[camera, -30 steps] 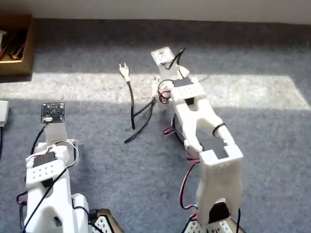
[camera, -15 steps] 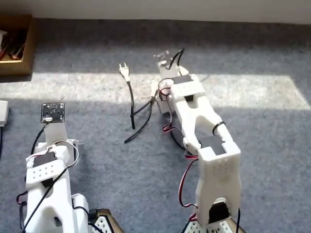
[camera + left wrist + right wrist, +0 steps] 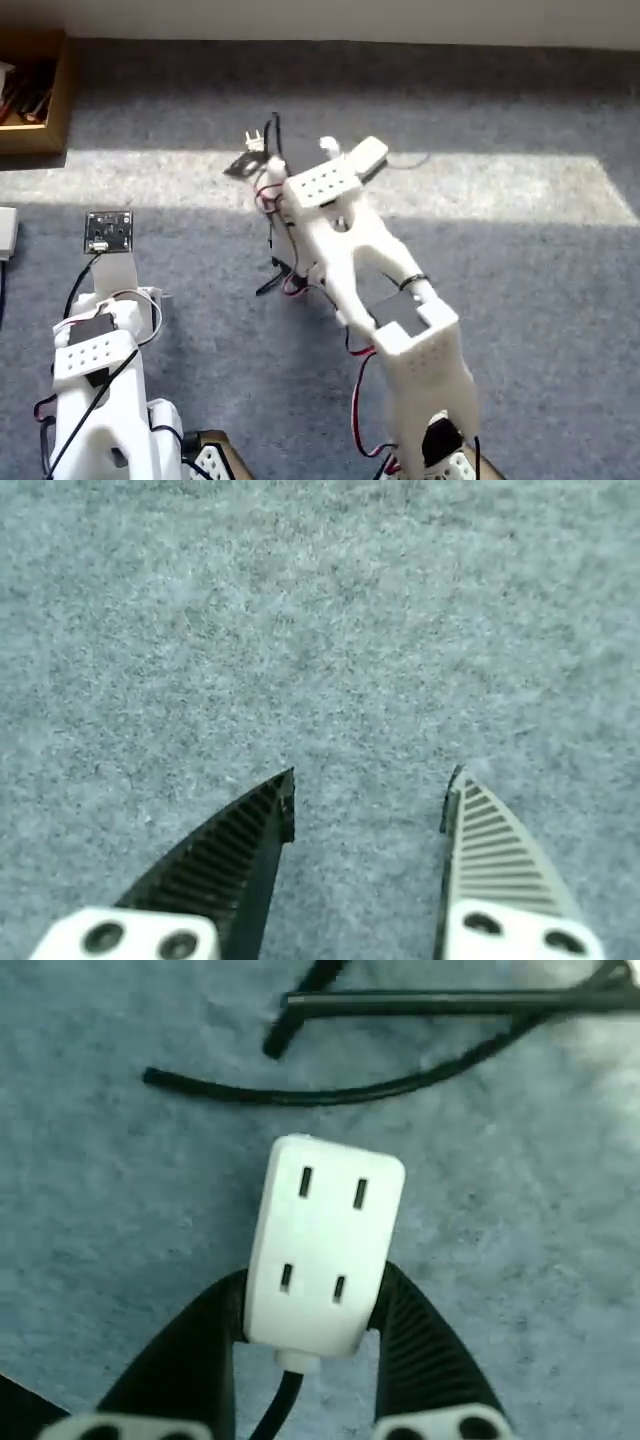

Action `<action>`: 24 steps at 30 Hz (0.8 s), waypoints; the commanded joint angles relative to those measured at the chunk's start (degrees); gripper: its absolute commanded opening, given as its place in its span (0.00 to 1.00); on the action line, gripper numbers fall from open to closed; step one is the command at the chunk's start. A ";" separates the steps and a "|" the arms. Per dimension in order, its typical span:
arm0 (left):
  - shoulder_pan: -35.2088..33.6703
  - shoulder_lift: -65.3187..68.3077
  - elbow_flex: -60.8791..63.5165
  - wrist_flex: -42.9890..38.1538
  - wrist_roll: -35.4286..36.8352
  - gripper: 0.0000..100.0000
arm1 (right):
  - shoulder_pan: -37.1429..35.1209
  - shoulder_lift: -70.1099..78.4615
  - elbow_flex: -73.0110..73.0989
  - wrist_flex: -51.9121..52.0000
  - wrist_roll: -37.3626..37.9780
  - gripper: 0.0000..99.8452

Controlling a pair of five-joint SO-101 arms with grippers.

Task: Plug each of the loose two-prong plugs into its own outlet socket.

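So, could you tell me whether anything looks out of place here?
Yes: the white outlet block is clamped in the right pincer with all its slots empty, while loose black cords lie on the carpet beyond it.

No text, labels, numbers or signs can be read anywhere.

I read the right gripper (image 3: 312, 1288) as clamped on the white outlet block (image 3: 325, 1210), one finger on each side of its cable end. The right arm (image 3: 370, 270) is stretched forward, wrist pitched down over the outlet block. The left arm (image 3: 95, 370) sits folded back, well apart from the outlet block. The left gripper (image 3: 370, 790) points down, jaws spread.
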 commanded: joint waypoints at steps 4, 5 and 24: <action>-0.66 -0.92 -1.19 -0.88 -2.37 0.25 | -15.60 -12.97 3.30 1.63 4.13 0.01; -1.19 -0.92 -1.19 -0.88 -4.40 0.25 | -17.54 -16.04 5.41 1.89 4.13 0.01; 0.22 -0.84 -1.54 2.02 -7.21 0.25 | -9.01 -57.89 83.12 -39.78 16.88 0.01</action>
